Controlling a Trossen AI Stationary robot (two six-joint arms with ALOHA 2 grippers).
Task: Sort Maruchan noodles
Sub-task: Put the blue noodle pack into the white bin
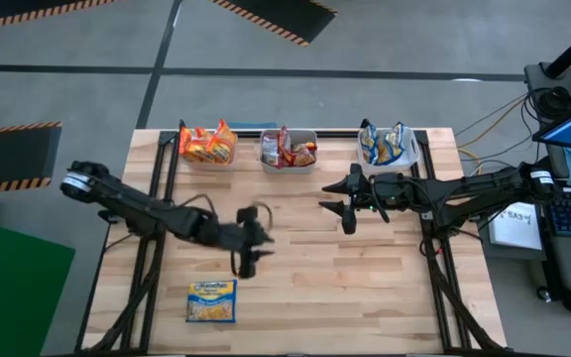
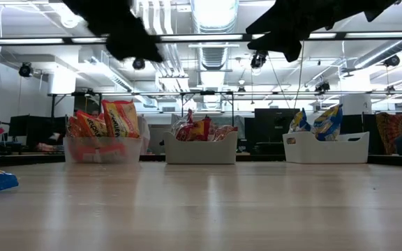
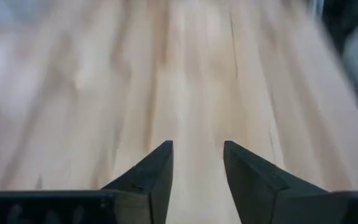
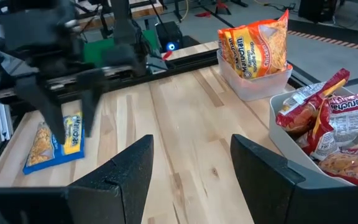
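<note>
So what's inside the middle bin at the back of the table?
The middle bin holds red noodle packets, standing bunched together. How many there are, and whether anything lies beneath them, is hidden.

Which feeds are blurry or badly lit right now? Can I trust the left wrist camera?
Left wrist view: the table is smeared by motion blur, only the left pincer reads sharp, so trust it little. Right wrist view: the left arm is blurred, while the blue packet is clear. Low view: ceiling lights glare and both arms are dark silhouettes. High view: evenly lit, with slight blur at the left pincer.
</note>
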